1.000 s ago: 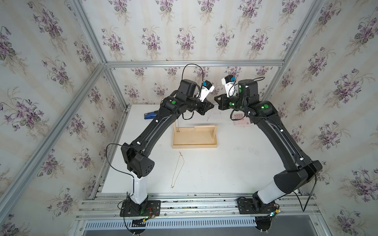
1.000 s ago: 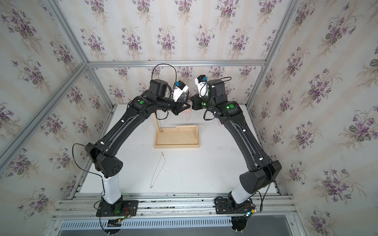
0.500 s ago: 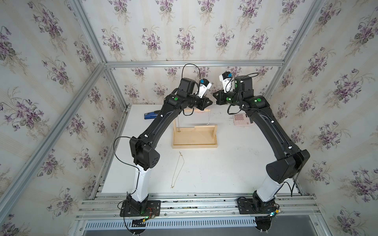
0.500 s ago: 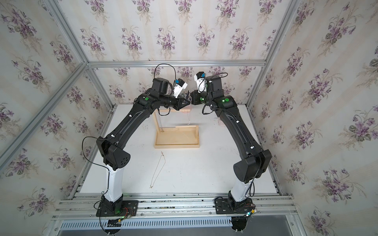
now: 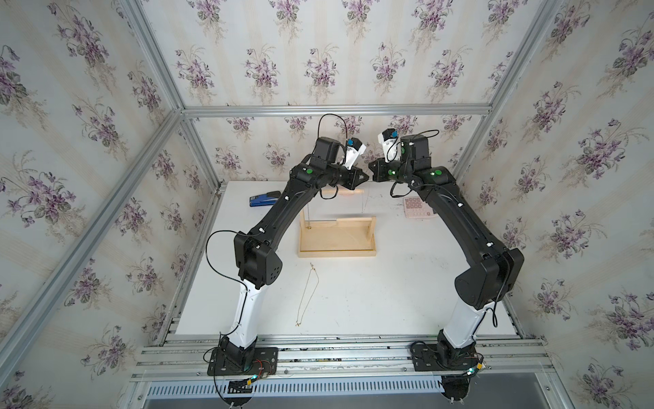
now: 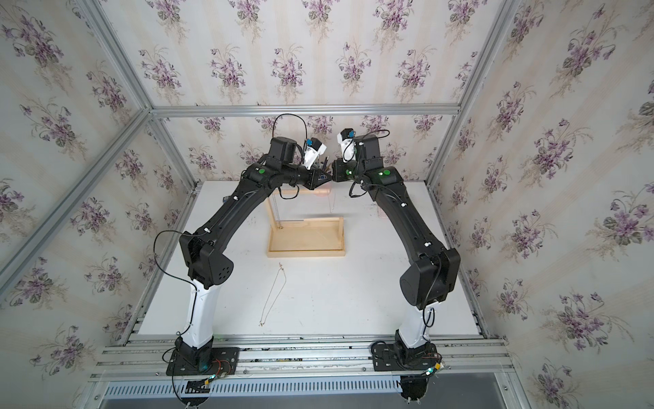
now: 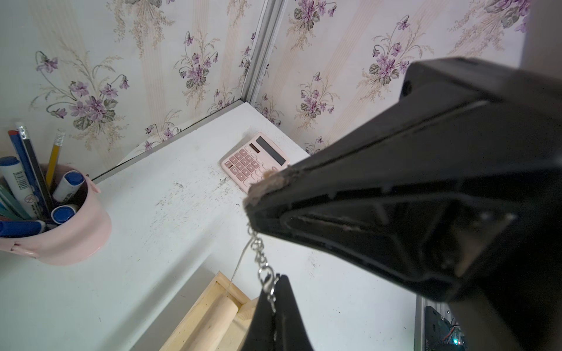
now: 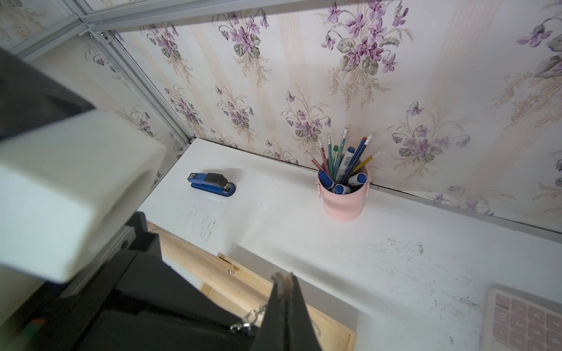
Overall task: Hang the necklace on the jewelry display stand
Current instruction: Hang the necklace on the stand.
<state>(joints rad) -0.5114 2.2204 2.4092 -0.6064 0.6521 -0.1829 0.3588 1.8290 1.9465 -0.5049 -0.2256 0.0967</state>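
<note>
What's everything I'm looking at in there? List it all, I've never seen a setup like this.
table: one, white, under everything.
stand: one, pale wood, mid-table toward the back.
silver necklace: one, silver, held over the stand.
gold necklace: one, gold, loose on the table before the stand.
stapler: one, blue and black, far left of the table.
calculator: one, pink, far right of the table.
cup: one, pink, against the back wall.
pens and pencils: several, mixed colours, standing in the cup.
arms: two, black and white, left arm and right arm, based at the near edge.
grippers: two, black, left gripper and right gripper, both shut on the silver necklace.
</note>
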